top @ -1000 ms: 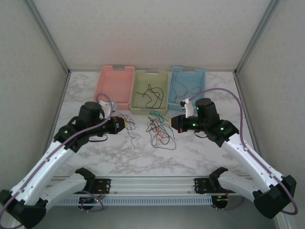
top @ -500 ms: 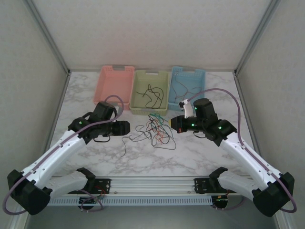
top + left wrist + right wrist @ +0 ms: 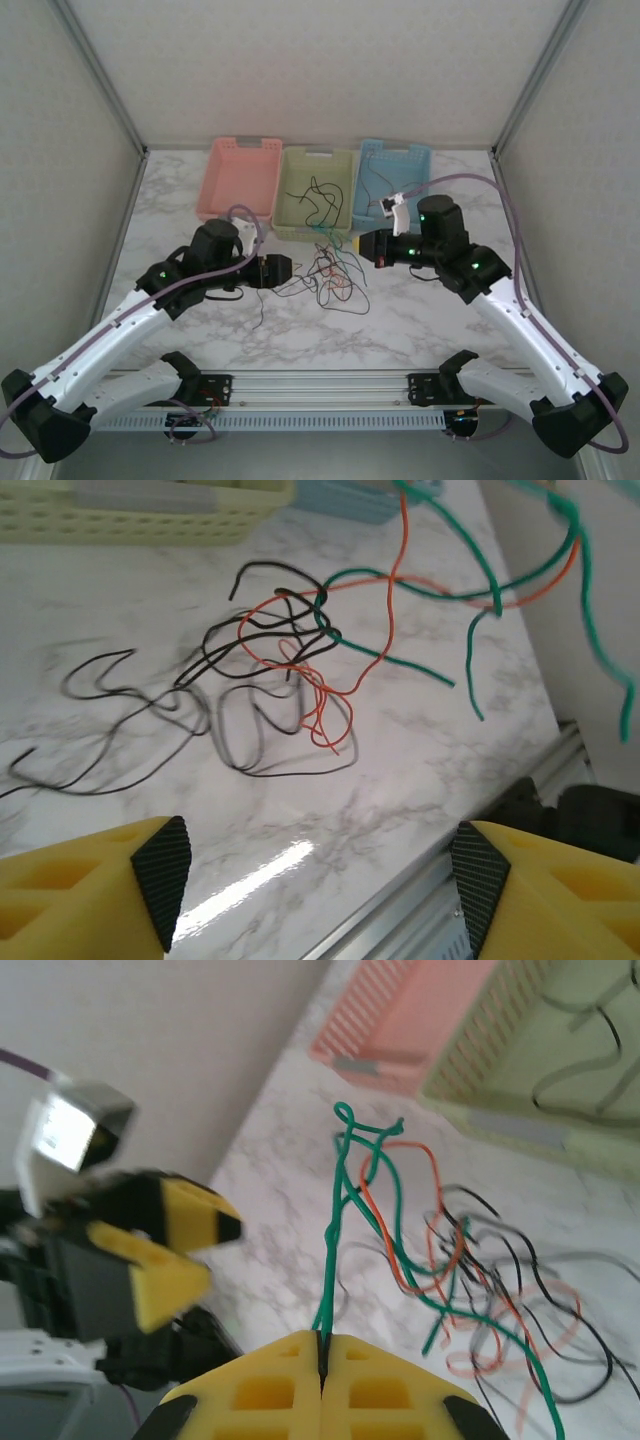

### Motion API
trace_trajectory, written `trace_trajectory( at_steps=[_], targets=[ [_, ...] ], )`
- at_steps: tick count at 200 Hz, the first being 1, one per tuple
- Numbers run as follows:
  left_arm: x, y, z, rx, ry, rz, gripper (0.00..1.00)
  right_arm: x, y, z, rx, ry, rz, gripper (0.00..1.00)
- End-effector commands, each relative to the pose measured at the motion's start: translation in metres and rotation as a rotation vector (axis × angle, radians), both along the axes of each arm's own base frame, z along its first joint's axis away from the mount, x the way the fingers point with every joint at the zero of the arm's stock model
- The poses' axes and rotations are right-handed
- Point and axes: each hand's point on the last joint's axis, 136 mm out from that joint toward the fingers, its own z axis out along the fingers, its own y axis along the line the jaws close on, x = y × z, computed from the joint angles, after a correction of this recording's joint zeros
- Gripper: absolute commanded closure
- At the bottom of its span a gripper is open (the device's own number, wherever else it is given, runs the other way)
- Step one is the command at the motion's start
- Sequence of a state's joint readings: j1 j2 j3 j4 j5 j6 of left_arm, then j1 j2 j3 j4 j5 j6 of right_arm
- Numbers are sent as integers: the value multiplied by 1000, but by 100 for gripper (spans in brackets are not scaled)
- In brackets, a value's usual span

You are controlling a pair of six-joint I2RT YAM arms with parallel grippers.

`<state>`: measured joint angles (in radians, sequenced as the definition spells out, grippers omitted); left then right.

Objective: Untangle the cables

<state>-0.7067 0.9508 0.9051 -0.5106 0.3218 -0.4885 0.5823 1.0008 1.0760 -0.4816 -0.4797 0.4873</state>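
Tangled cables [image 3: 325,275] at the middle of a white marbled table [image 3: 430,320], pale wall panels [image 3: 300,70] around, three baskets [image 3: 318,152] behind. On a green strand [image 3: 341,1185] above the heap, right gripper [image 3: 322,1350] clenched; left gripper [image 3: 320,870] spread wide alongside.

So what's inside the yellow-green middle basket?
Thin black cables lie loose on the floor of the yellow-green basket; I cannot tell how many. Its near wall hides the strip of floor just behind it.

End of the green cable [image 3: 343,1175] hidden inside the pinched right gripper [image 3: 322,1350], left gripper [image 3: 218,1253] blurred ahead-left of it, pale green basket [image 3: 120,515] beyond the left gripper cropped by the top edge
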Motion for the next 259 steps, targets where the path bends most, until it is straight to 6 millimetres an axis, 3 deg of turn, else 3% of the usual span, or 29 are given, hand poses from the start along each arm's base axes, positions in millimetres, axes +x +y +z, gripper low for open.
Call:
trace_trajectory(
  at_steps=[1,26,56,95,147,183,259],
  targets=[
    [-5,-28,32,-99,-112,-116,22,-11,3,55,129,-41,23,100],
    [-3,-35,42,-114,-175,-145,19,-17,3,86,200,-48,34,100],
    [-1,-43,61,-171,-266,-185,14,-25,3,103,247,-44,53,100],
    [-2,-54,80,-188,-352,-263,12,-30,6,107,272,-21,80,100],
    [17,-51,77,-107,-510,-229,10,-37,10,113,298,-11,124,100],
    [20,-65,91,-151,-626,-266,10,-40,12,116,319,0,148,100],
    [17,-86,80,-146,-700,-343,15,-41,15,118,331,4,170,100]
  ],
)
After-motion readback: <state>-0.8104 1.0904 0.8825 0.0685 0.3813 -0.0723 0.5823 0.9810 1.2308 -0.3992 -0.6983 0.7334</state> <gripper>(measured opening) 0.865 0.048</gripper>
